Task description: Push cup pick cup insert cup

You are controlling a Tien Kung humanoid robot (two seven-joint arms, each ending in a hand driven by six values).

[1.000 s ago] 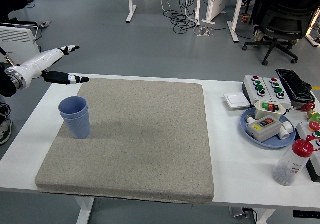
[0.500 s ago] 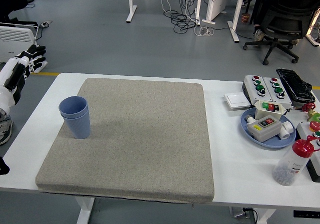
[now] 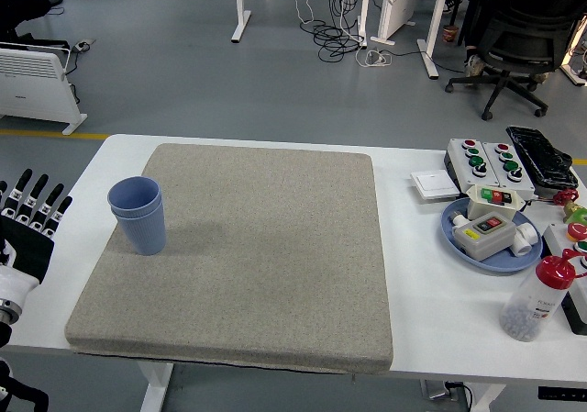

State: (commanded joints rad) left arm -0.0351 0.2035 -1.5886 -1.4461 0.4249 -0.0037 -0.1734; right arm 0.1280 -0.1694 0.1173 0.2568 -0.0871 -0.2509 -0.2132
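Observation:
Two blue cups (image 3: 138,214) stand nested one inside the other, upright, on the left part of the grey mat (image 3: 248,247). My left hand (image 3: 27,215) is at the picture's left edge, over the table's left side, well apart from the cups. Its fingers (image 3: 41,194) are spread straight and hold nothing. The right arm does not show.
At the right stand a blue plate (image 3: 489,239) with button boxes, a larger button box (image 3: 486,161), a white switch (image 3: 434,184), a black tray (image 3: 541,153) and a clear red-capped bottle (image 3: 539,297) near the front edge.
My left hand has swung from the table's far left corner down and back to the left edge near the front. The nested cups have not moved.

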